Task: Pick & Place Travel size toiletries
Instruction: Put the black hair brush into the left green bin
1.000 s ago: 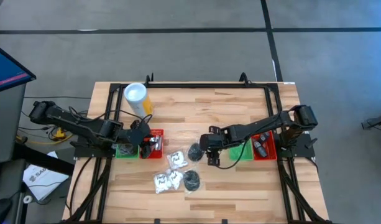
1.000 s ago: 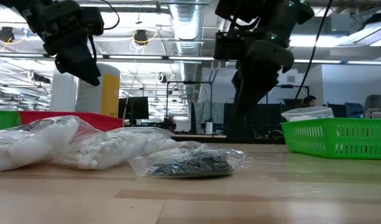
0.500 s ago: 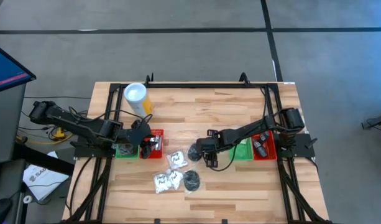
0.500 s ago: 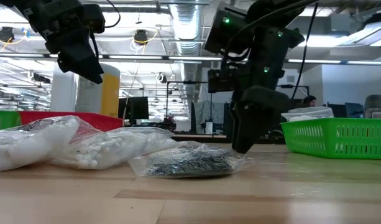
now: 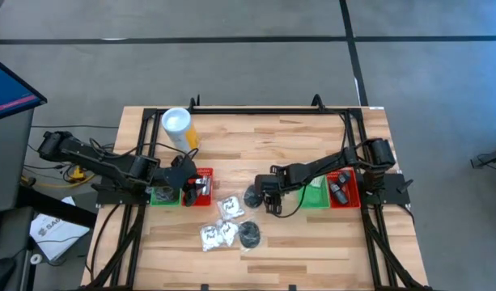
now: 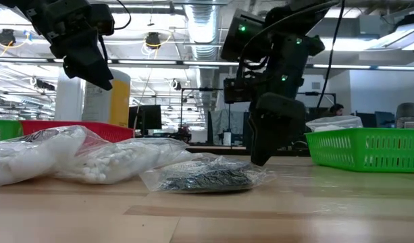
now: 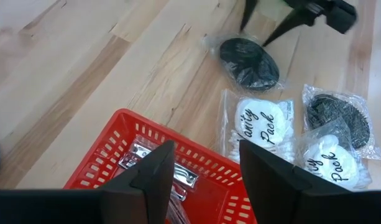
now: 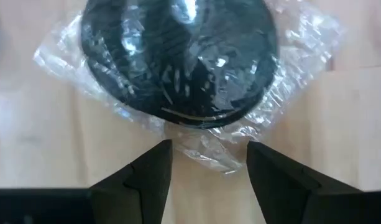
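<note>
The right end effector (image 5: 256, 196) has come down from well above the bench (image 5: 312, 250) to just over it in the last second, with only a slight sideways shift near the middle. It now sits at the black disc in its clear wrapper (image 5: 252, 196), which lies flat near the bench centre. In the right wrist view the two fingers stand apart with the loose tail of the wrapper (image 8: 209, 146) between them, and nothing is gripped yet. I judge this to be the approach to a pick, with closing on the plastic as the step that follows.

The disc (image 8: 178, 56) is round, so it has no long axis of its own; its flat face points up. The wrapper is slightly longer than the disc and its spare end trails toward the right end effector.

The left end effector (image 7: 202, 168) hangs open and empty over the red tray (image 7: 115, 162) near the bench's left edge, unchanged over the same second. White sachets marked "Vanity Pack" (image 7: 261, 121) and another wrapped black disc (image 5: 249, 235) lie toward the front edge.
</note>
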{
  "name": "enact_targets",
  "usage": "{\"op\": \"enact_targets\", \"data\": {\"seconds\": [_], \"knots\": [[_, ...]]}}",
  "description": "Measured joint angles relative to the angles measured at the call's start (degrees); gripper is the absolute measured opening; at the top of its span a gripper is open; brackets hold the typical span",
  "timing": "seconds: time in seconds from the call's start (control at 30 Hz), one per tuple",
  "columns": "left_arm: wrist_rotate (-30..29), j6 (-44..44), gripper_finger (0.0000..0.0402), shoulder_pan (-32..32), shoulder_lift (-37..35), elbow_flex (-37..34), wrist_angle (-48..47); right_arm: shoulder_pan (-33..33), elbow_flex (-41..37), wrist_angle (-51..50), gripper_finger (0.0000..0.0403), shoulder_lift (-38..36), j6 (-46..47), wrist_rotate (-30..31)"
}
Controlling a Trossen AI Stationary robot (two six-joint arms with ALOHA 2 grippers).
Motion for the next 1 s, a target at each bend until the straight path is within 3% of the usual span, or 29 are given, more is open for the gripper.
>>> {"op": "enact_targets", "data": {"seconds": [0.27, 0.53, 0.77, 1.0], "knots": [[0.00, 0.09, 0.0170, 0.00, -0.02, 0.00, 0.04, -3.53, 0.03, 0.14, 0.0197, 0.79, 2.25, -3.79], [0.04, 0.12, 0.0170, 0.00, 0.15, 0.00, 1.66, -3.96, -0.01, 0.71, 0.0195, 0.88, -2.84, -4.83], [3.88, 5.56, 0.0168, 0.02, 5.39, -3.92, 18.03, -4.33, -0.03, 1.23, 0.0195, 0.95, -3.16, -5.29], [3.69, 5.91, 0.0153, 0.55, 13.72, -4.13, 25.10, -4.33, -0.07, 1.55, 0.0192, 0.97, -3.19, -5.27]]}}
